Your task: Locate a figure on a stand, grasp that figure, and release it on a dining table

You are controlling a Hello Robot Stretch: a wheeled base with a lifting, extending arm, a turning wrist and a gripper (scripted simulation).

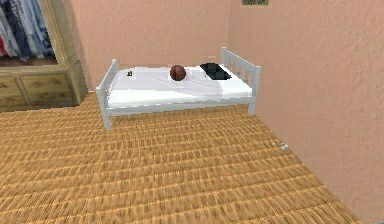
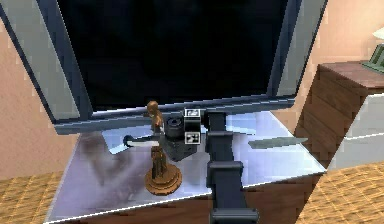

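Forward view: bedroom corner with pink walls and woven straw-mat floor (image 1: pixel 150 170); white-framed bed (image 1: pixel 180 95) with white bedding against the far wall, carrying a reddish-brown ball (image 1: pixel 178 72) near its middle, a flat black item (image 1: pixel 215 71) toward the forward view's right and a small dark item (image 1: pixel 130 73) toward its left; wooden wardrobe (image 1: pixel 40 50) with hanging clothes and lower drawers at the forward view's left; one small pale object (image 1: pixel 285 147) on the floor close to the right-hand wall. Arm side view: large dark-screened television (image 2: pixel 180 50) in a grey frame standing on a low glossy grey desk (image 2: pixel 100 185); wooden furniture (image 2: pixel 335 100) just beyond the desk's right end. Arm (image 2: pixel 222 170): dark square bar rising from the bottom edge across the desk, ending at two white marked squares (image 2: pixel 193 115). Gripper (image 2: pixel 152 130): dark body left of the squares, in front of the television's lower edge; how wide its fingers stand cannot be told, nor whether it holds or touches anything, since the figure stands at its far end. Figure (image 2: pixel 158 165): slender, brown, upright on a round brown base resting on the desk, left of the arm; its upper part rises level with the gripper
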